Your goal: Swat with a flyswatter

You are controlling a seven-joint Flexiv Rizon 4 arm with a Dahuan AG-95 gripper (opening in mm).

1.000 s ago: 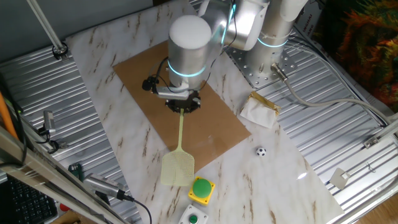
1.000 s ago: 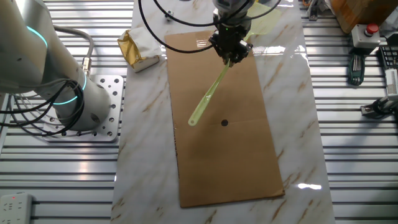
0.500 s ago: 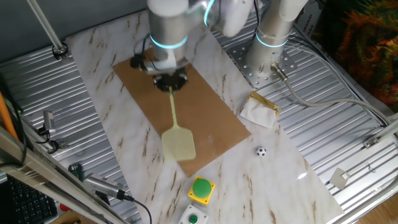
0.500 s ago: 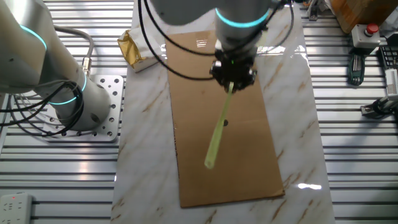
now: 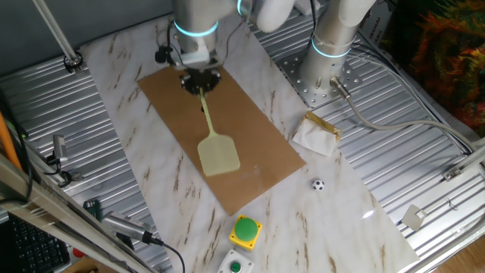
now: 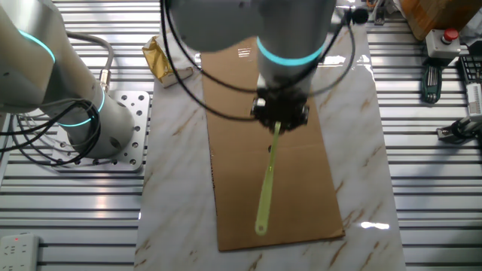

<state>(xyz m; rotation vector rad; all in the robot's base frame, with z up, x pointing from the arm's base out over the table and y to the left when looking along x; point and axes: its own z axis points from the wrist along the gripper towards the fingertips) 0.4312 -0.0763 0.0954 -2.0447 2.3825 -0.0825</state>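
My gripper (image 5: 200, 82) is shut on the thin handle of the pale yellow-green flyswatter (image 5: 213, 140). It holds the swatter over the brown sheet (image 5: 258, 136). In one fixed view the mesh head (image 5: 219, 158) hangs over the sheet's middle, near its left edge. In the other fixed view my gripper (image 6: 279, 119) hides the head. Only the handle (image 6: 267, 184) shows there, pointing down toward the sheet's (image 6: 233, 188) near end. A small dark dot (image 6: 269, 149) lies on the sheet beside the handle.
A green button on a yellow box (image 5: 246, 230) and a white box (image 5: 236, 265) stand at the table's front. A small black-and-white ball (image 5: 317, 184) and a gold-and-white packet (image 5: 317, 133) lie to the right. The arm's base (image 6: 83, 113) stands on the metal plate.
My gripper has carried the flyswatter back along the brown sheet, away from the green button. The head has moved from the sheet's front edge to over its middle.
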